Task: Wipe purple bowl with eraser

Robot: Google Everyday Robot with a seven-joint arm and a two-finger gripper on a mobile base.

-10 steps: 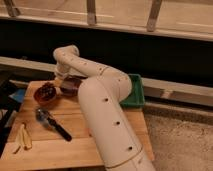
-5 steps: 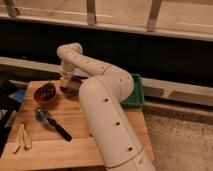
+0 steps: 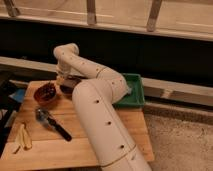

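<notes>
The purple bowl (image 3: 68,90) sits at the back left of the wooden table (image 3: 75,145), dark and partly covered by my arm. My gripper (image 3: 63,80) hangs down from the bent wrist right over the bowl's left rim, at or in the bowl. A small pale patch shows at the gripper's tip, but I cannot tell whether it is the eraser. My white arm (image 3: 100,115) sweeps from the lower right up and over the table and hides the bowl's right side.
An orange-brown bowl (image 3: 46,93) with dark contents stands just left of the purple bowl. A black-handled metal scoop (image 3: 50,122) lies in front of it. Pale yellow strips (image 3: 22,137) lie at the front left. A green tray (image 3: 134,92) sits at the back right.
The gripper has shifted slightly left over the purple bowl. The bowls, scoop and strips have not moved.
</notes>
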